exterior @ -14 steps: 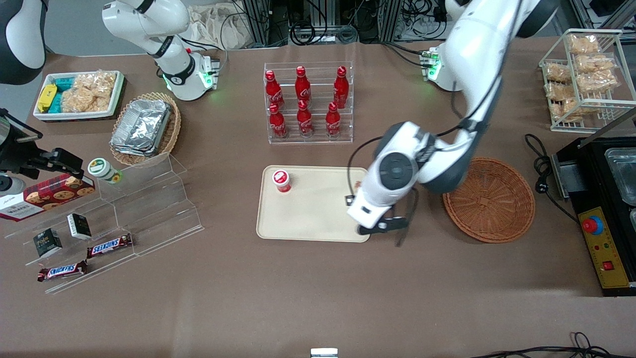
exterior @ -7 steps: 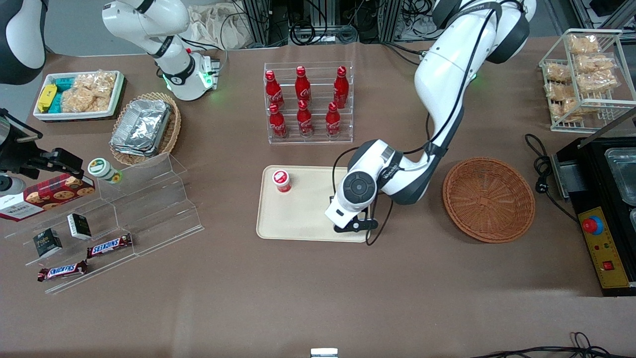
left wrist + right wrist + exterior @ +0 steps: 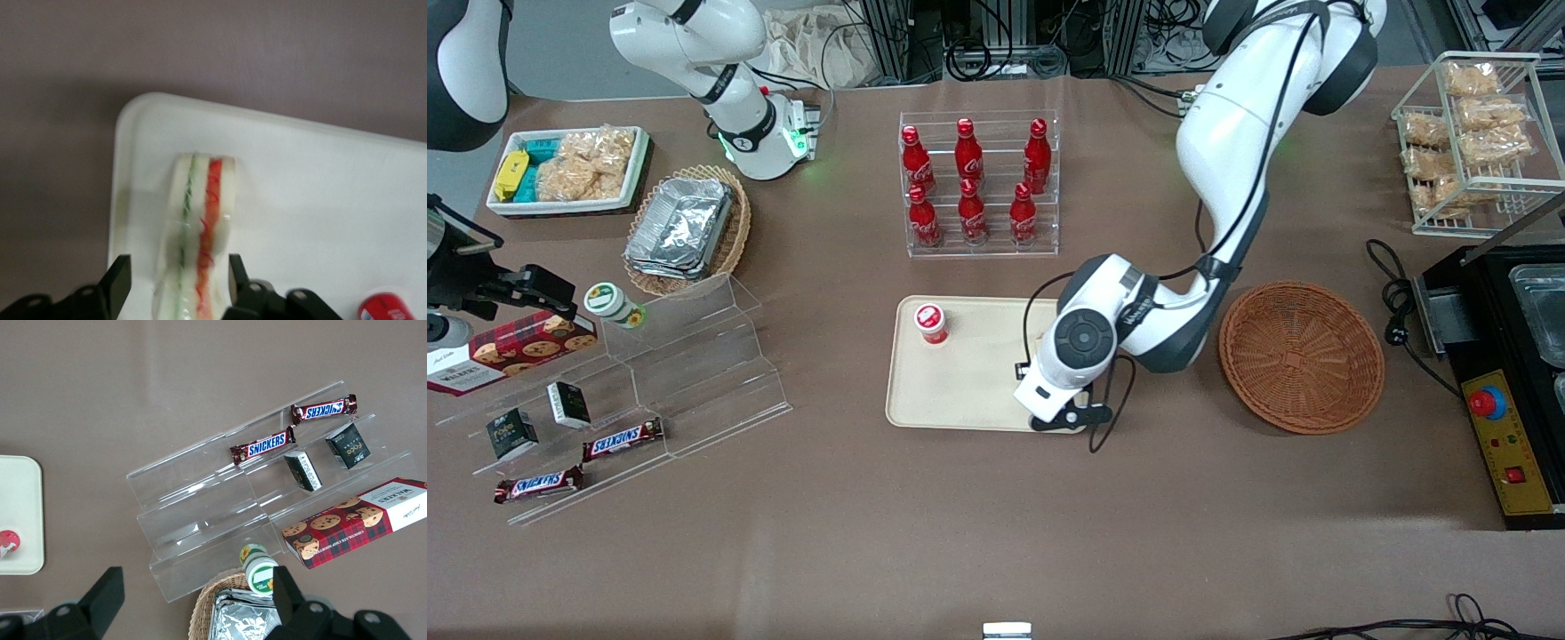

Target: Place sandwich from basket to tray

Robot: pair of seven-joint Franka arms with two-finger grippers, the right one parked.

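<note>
Gripper (image 3: 175, 283) status: positioned over the tray (image 3: 320, 220), at the tray corner nearest the front camera on the working arm's end. In the wrist view I read the two fingers (image 3: 119, 283) as straddling the sandwich (image 3: 199, 227), one on each bread face. Thin gaps show between the pads and the bread, so the sandwich is being released, not held.

The sandwich stands on edge with its green and orange-red filling lines facing the wrist camera. It appears to rest on the tray surface just inside the rim at that corner, though contact is not confirmed. The basket (image 3: 1302, 356) sits on the bench toward the working arm's end and holds nothing.

Step in hand, as I judge it: release and retreat.

1. Confirm that the sandwich bears on the tray before opening further.
2. Open the fingers fully, so that neither pad drags the soft bread.
3. Lift straight up; a sideways exit could tip the wedge over the near rim.
4. Keep clear of the red-capped cup (image 3: 931, 323) standing near the tray's edge toward the parked arm.
</note>
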